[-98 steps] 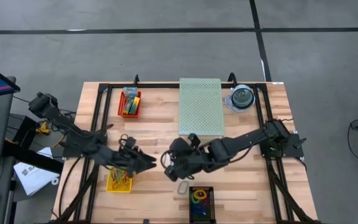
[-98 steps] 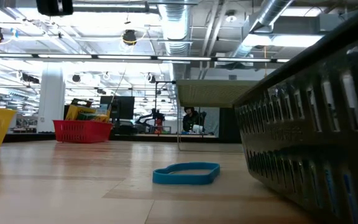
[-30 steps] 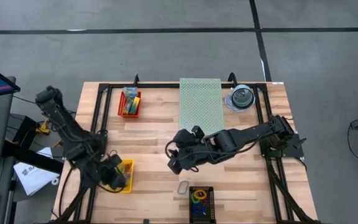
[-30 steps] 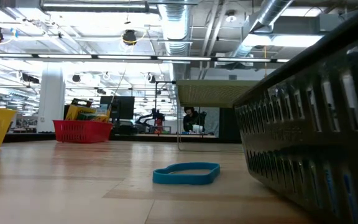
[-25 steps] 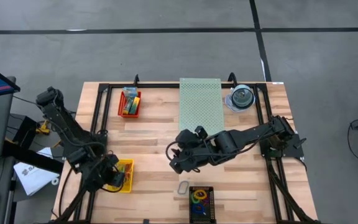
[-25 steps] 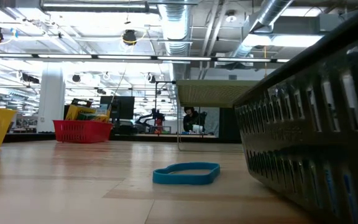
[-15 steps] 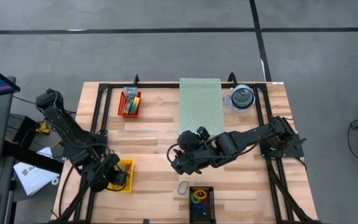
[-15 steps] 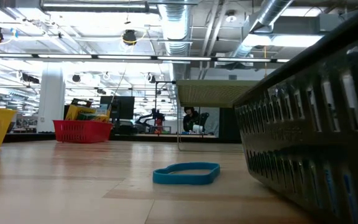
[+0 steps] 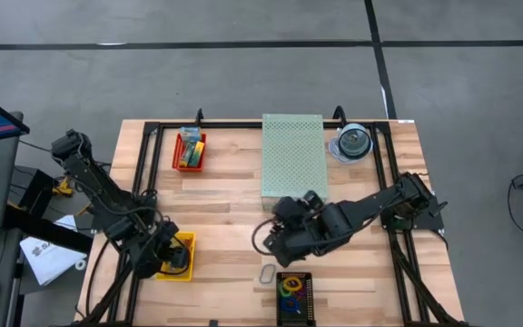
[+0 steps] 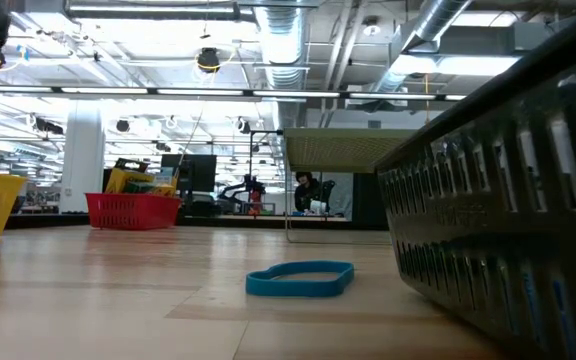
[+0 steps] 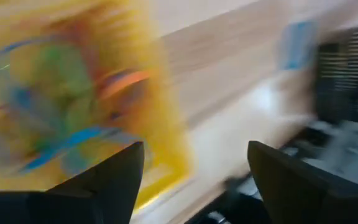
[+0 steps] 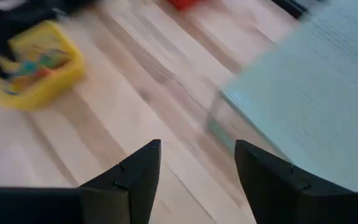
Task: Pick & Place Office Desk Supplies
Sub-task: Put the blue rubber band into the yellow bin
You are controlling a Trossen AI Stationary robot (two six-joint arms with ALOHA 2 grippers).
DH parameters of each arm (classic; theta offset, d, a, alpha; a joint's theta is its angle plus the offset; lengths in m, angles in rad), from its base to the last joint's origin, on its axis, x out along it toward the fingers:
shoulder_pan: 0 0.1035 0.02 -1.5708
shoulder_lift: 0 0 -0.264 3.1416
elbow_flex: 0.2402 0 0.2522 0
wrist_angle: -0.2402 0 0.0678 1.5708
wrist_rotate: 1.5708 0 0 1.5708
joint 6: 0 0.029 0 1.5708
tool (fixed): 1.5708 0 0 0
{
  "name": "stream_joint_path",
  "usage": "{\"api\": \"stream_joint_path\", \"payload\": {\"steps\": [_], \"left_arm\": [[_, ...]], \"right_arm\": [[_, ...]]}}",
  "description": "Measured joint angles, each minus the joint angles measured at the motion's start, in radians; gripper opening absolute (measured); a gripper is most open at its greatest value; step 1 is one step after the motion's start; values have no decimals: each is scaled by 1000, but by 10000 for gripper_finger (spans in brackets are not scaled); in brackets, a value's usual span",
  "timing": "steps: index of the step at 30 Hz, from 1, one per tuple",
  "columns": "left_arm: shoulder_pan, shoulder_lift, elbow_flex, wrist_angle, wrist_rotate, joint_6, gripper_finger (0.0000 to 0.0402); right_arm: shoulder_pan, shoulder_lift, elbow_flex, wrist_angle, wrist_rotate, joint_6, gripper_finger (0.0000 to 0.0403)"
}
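A yellow basket [image 9: 186, 243] [image 11: 61, 99] holding several coloured rubber bands sits at the table's near left. My left gripper [image 9: 172, 261] [image 11: 194, 180] hangs open just above it, with nothing between its fingers. One blue rubber band [image 9: 268, 272] [image 10: 300, 279] lies flat on the wood near the front edge. My right gripper [image 9: 277, 240] [image 12: 197, 180] is open above the table's middle, a little beyond that band. A red basket [image 9: 189, 150] at the far left holds yellow-and-green crayon boxes.
A black tray [image 9: 293, 295] [image 10: 508, 200] with more rubber bands stands at the front edge, right beside the loose band. A large pale green perforated box [image 9: 292, 154] [image 12: 309, 87] and a clear round disc case [image 9: 352, 143] stand at the far edge. Bare wood lies between the baskets.
My right gripper has moved toward the table's right edge and tipped further downward, opening above the wood. The loose blue band has not moved.
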Motion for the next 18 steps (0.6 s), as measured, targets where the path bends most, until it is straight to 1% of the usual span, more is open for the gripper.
{"api": "stream_joint_path", "payload": {"steps": [3,5,6,9,11,12,14,18], "left_arm": [[6,-1,0,156,-140,158,283],[16,-1,0,298,-225,298,279],[27,-1,0,379,-249,380,276],[78,-1,0,597,-267,637,264],[122,2,0,709,-267,782,254],[148,8,0,755,-260,847,250],[202,18,3,790,-200,956,240],[326,103,64,696,8,1088,225]], "right_arm": [[25,0,-37,-72,-1,132,202],[44,0,-67,-86,-39,204,202],[54,0,-84,-84,-60,234,202],[81,1,-152,-59,-115,339,202],[101,3,-174,-66,-132,401,202],[109,2,-179,-65,-136,425,202],[128,-2,-180,-68,-141,471,202],[160,-21,-181,-94,-140,556,202]]}}
